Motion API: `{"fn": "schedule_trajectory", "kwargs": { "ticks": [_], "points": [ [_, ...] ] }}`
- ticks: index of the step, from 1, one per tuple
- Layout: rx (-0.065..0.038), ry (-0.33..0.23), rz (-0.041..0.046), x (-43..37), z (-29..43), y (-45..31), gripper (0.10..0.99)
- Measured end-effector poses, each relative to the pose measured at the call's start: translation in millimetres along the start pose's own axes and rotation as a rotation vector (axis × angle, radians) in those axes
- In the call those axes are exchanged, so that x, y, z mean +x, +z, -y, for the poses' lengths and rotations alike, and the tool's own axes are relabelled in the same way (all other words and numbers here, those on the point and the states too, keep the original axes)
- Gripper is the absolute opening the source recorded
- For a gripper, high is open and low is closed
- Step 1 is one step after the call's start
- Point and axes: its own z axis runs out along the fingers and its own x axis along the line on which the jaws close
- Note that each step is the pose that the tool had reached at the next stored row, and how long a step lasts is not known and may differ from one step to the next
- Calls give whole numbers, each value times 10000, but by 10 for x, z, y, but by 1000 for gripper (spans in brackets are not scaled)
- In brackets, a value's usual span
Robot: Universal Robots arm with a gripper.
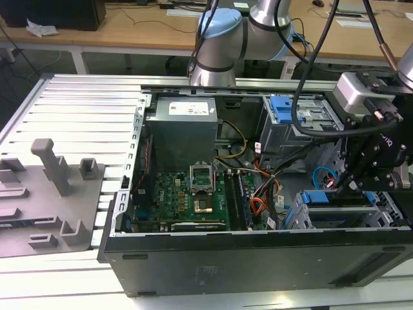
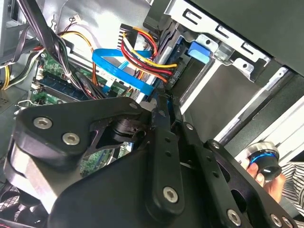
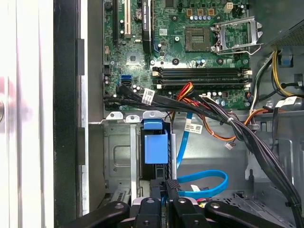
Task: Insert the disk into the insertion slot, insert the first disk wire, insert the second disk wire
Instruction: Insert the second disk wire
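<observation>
Case (image 1: 258, 258) open; cage (image 3: 118, 156) at exterior view's right, disk (image 3: 155, 147) seated in slot. Gripper (image 3: 164, 187) at disk's rear, fingers pressed nearly together on a plug, beside blue wire (image 3: 209, 183). Judgement: keep plug square, push straight.

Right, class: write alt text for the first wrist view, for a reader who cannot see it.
The gripper reaches into an open computer case, its fingertips close beside the second disk wire, a flat blue cable curving in a loop. Just beyond stands a blue carrier in a metal drive cage, with the green motherboard and bundled wires behind.
</observation>
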Motion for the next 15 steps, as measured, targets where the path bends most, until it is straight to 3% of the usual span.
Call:
{"fn": "schedule_trajectory", "kwargs": {
  "ticks": [13,15],
  "points": [
    [-2,-5,62,-2,2,26,161],
    [-5,-11,161,-2,1,21,161]
  ]
}}
